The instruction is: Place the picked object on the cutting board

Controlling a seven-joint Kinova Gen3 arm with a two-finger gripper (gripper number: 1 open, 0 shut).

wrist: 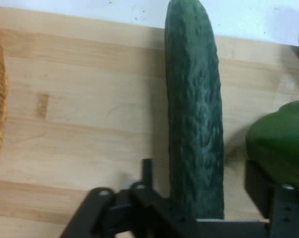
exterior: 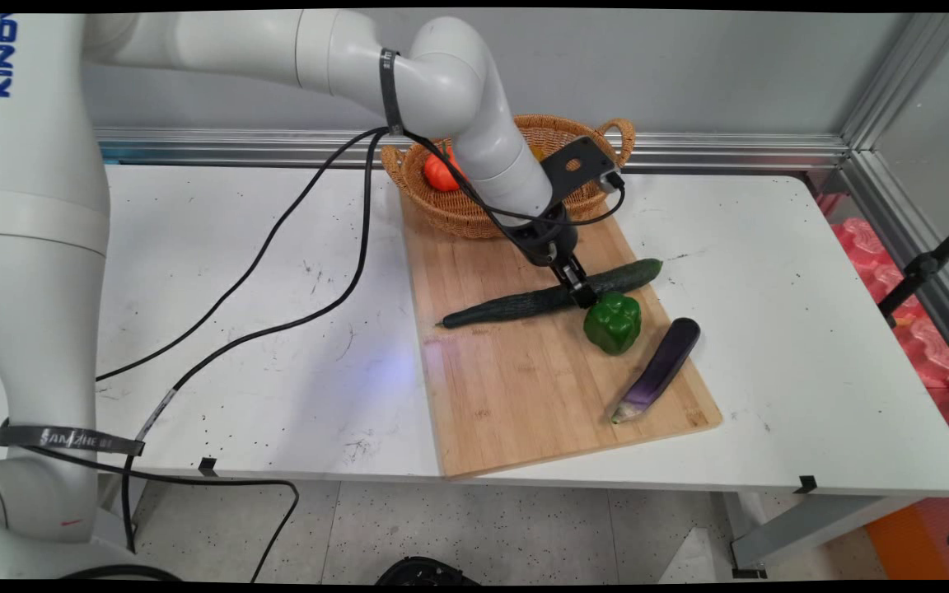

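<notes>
A white rectangular table (exterior: 219,272), its top scuffed and speckled with dark marks, carried the scene. A long pale wooden cutting board (exterior: 524,387) lay flat on its middle, running from the near edge toward the far side. A round woven wicker basket with a handle (exterior: 458,216) sat at the board's far end, resting partly on the board; whether it also touched the tabletop could not be told. Two black cables (exterior: 277,272) trailed across the table's left half.
</notes>
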